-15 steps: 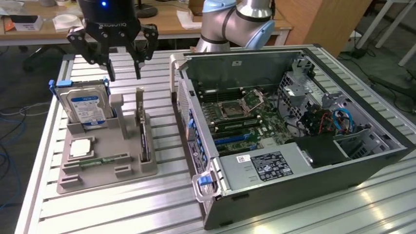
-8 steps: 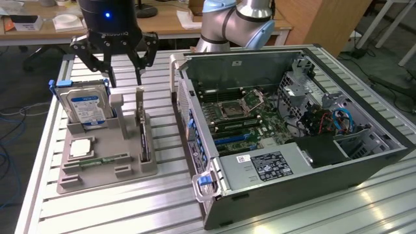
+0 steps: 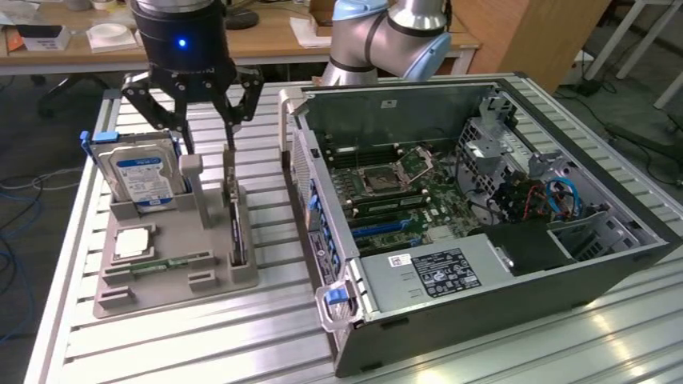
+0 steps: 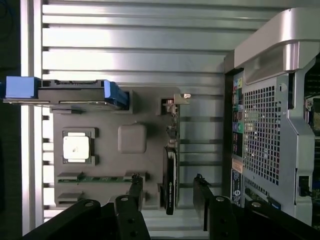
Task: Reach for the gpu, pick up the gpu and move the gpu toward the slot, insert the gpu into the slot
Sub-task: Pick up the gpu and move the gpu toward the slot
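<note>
Here, the blue label [image 3: 144, 180] on the hard drive [image 3: 130, 150] standing in the grey holder [image 3: 160, 282] and the white sticker [image 3: 437, 272] in the computer case [image 3: 449, 328] beside that holder are unreadable. The gpu [image 3: 233, 214] stands on edge in the holder; the claw [image 3: 209, 134] hangs above it, wide open and empty.

Honestly, nothing here is legible. The hard drive [image 3: 133, 149] standing in the grey holder [image 3: 171, 282] has a blue-and-white label [image 3: 144, 178], but the print is just a blur. Same with the black-and-white sticker [image 3: 441, 270] on the metal box [image 3: 482, 240] inside the computer case [image 3: 513, 312], and the small white sticker [image 3: 398, 259] beside it. The coloured stickers [image 4: 237, 127] on the case's back panel can't be read either.
</note>
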{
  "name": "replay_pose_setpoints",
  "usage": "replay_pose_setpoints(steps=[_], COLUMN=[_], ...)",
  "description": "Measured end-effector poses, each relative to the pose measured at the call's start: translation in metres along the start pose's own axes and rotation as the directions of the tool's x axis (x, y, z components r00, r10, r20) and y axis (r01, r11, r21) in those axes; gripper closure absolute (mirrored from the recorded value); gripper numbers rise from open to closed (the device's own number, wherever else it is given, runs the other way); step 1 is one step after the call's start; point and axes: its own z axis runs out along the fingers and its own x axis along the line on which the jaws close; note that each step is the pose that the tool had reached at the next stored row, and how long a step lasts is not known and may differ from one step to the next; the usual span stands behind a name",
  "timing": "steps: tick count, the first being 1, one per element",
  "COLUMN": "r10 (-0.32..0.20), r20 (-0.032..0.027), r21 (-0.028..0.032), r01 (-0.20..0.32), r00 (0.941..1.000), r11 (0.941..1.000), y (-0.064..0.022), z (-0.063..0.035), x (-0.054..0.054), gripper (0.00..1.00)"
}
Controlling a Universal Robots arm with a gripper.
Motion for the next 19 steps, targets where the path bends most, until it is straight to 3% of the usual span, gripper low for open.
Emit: replay_pose_setpoints(steps=[6, 12, 19], r10=[0.000, 0.000, 0.000], r20=[0.0000, 0.0001, 0.0001], r21=[0.0001, -0.0003, -0.0001], r01=[0.000, 0.000, 0.000], r00=[1.0000, 1.0000, 1.0000], r11=[1.0000, 1.0000, 1.0000], y=[-0.0079, -0.0303, -0.0321], z=[0.0106, 0.0206, 0.0334], x=[0.000, -0.001, -0.009], gripper=[0.47, 0.47, 0.47])
